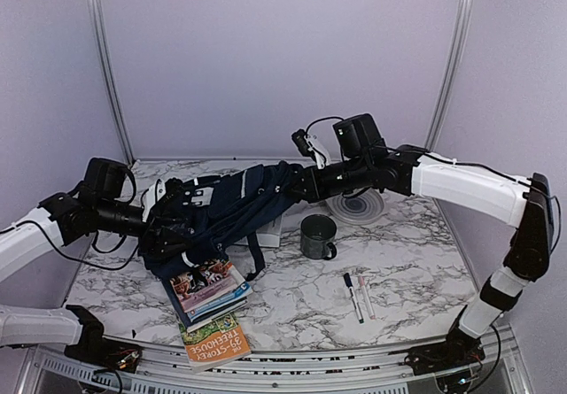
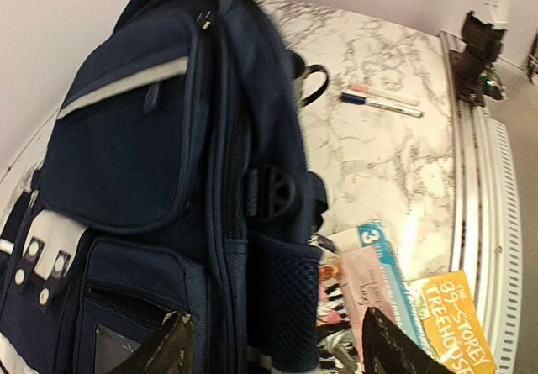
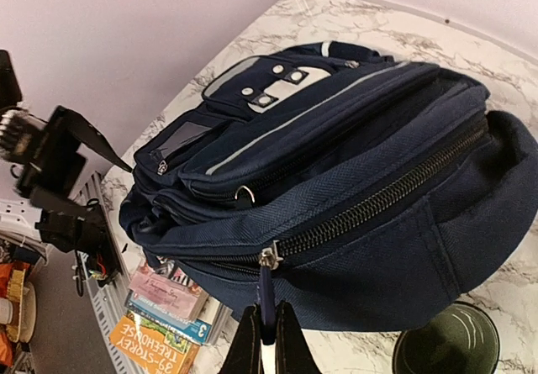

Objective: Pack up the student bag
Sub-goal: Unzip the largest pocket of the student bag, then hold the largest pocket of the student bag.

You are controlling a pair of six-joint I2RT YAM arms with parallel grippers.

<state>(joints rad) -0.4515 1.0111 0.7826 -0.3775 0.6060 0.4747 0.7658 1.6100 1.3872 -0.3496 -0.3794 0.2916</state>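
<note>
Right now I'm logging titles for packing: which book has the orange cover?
The 39-Storey Treehouse book, nearest the table's front edge; the others are blue or pale.

On orange book [image 2: 458, 323] — "39-STOREY TREEHOUSE" in pale capitals, upside down from the top camera. On blue book [image 2: 391, 260] beside it — a white "3", rest hidden.

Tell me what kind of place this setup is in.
Most likely a robot lab test cell: a marble-patterned table boxed in by plain walls on metal posts, with staged school things: a student bag, books and markers.
</note>
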